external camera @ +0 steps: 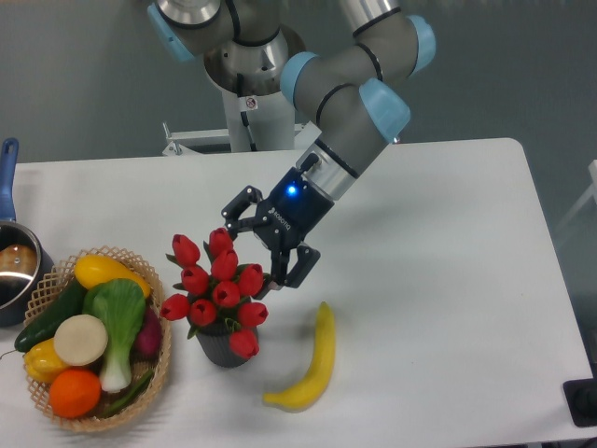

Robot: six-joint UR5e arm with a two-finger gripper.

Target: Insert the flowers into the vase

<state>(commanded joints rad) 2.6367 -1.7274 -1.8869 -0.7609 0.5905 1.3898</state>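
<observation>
The flowers (216, 287) are standing in the vase (224, 347), near-left of table (448, 280), w/ banana (309, 360) to the right. The gripper (266, 245) is hovering just far-right of buds, jaws apart, holding nothing.

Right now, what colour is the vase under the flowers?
Dark grey; the vase shows only partly below the red flowers in the fixed camera view.
</observation>
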